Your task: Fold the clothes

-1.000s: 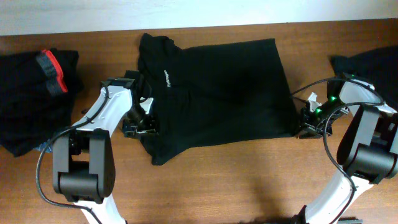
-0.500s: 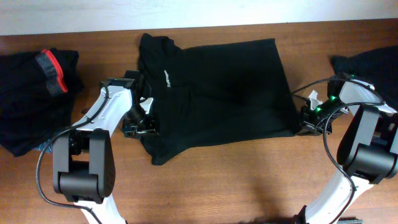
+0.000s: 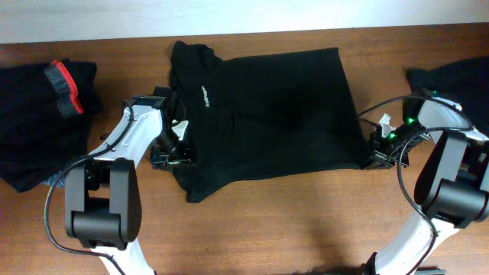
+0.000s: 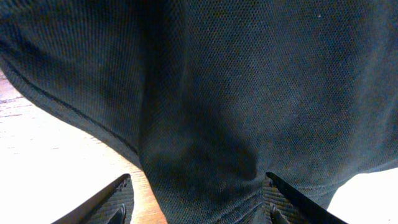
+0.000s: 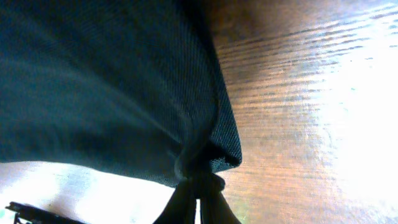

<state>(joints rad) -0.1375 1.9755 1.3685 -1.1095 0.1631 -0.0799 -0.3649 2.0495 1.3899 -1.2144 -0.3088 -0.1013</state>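
Right gripper (image 5: 198, 198): jaws pressed fully together, pinching the lower right corner of the soft black short-sleeved garment (image 3: 267, 107). The right wrist view shows that corner gathered into a small knot of cloth at the fingertips.

Left gripper (image 4: 198, 205): jaws stand wide apart at the garment's left edge, with a thick fold of the fabric lying between the two fingers (image 4: 112, 202). Whether either finger touches the cloth cannot be told, as the tips sit at the bottom edge of the left wrist view.

Surface: brown wooden table (image 3: 306, 221), grain visible, with bright glare in both wrist views. A pale wall strip (image 3: 229, 15) runs along the far edge of the table.

Garment position: spread across the middle of the table, between the two arms, with a small white logo print (image 3: 205, 95) near its upper left. Its lower left edge is folded and uneven.

Only the overhead view shows the following:
- a crumpled black garment pile (image 3: 34, 130) at the far left, with a red-orange band (image 3: 63, 86) on top, well apart from the spread garment;
- another dark garment (image 3: 451, 80) at the right edge, partly behind the right arm;
- green indicator lights (image 3: 392, 136) on the right wrist.

Only the wrist views show the knit texture of the cloth and the seam along its hem.
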